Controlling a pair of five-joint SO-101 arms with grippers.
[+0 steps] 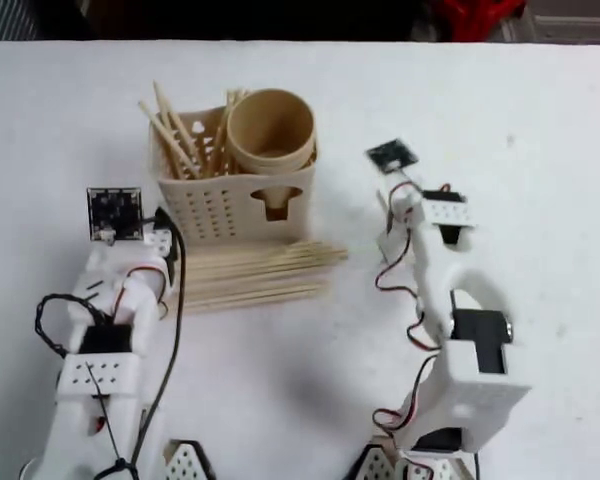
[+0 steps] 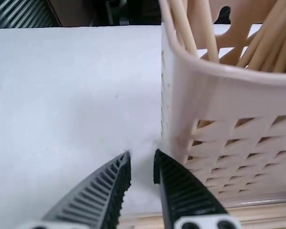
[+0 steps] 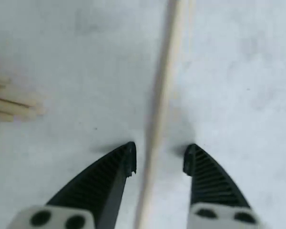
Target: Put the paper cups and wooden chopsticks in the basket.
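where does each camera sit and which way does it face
High view: above the table, looking down on the basket, its paper cup and the loose chopsticks; left arm and right arm show.
Left wrist view: on the left arm's wrist, facing the basket's corner close up; left gripper shows, slightly open.
Right wrist view: on the right arm's wrist, facing the table; right gripper open astride a single chopstick.
Shared: the high and left wrist views both show the basket.

Right gripper (image 3: 160, 152) spread open over the white table (image 3: 238, 71), one wooden chopstick (image 3: 167, 86) running between the fingers, gaps either side. Tips of more chopsticks (image 3: 9, 107) nearby too.
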